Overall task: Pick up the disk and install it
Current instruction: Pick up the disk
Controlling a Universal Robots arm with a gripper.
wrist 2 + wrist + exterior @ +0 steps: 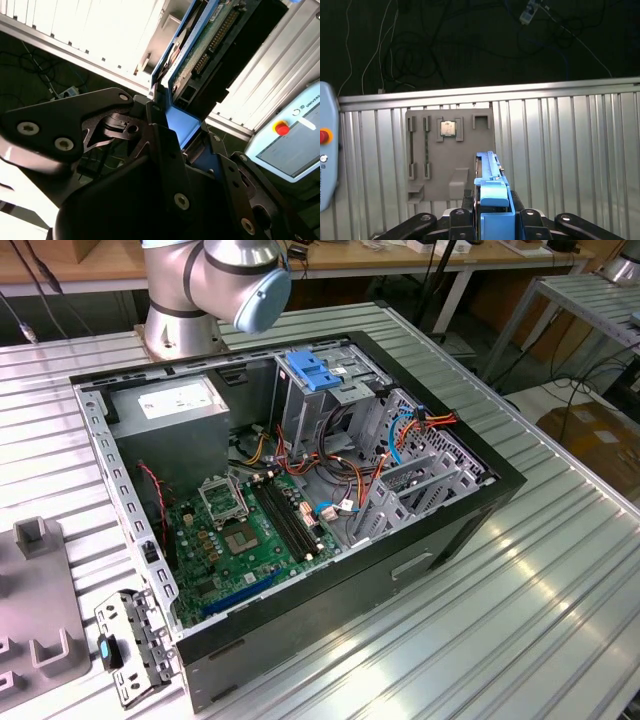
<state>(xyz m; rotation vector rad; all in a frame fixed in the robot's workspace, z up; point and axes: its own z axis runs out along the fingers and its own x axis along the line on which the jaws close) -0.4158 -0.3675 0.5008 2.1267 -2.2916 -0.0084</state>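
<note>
— While clenched in both wrist views, grips the disk (487, 167) by its blue carrier bracket (181, 124), edge-on between the black fingers (159, 131) of the claw (492, 200).

— And where exactly?

— Lifted clear of the ribbed tabletop (570, 150), near a grey fixture plate (450, 155) bearing a small square chip (448, 128). Close to the tabletop's edge, a pendant with a red button (324, 135).

— Farther out?

— In the exterior view, an open computer case (480, 502) on the tabletop, motherboard (240, 530) inside, with the arm's base (190, 300) at its far end.
</note>
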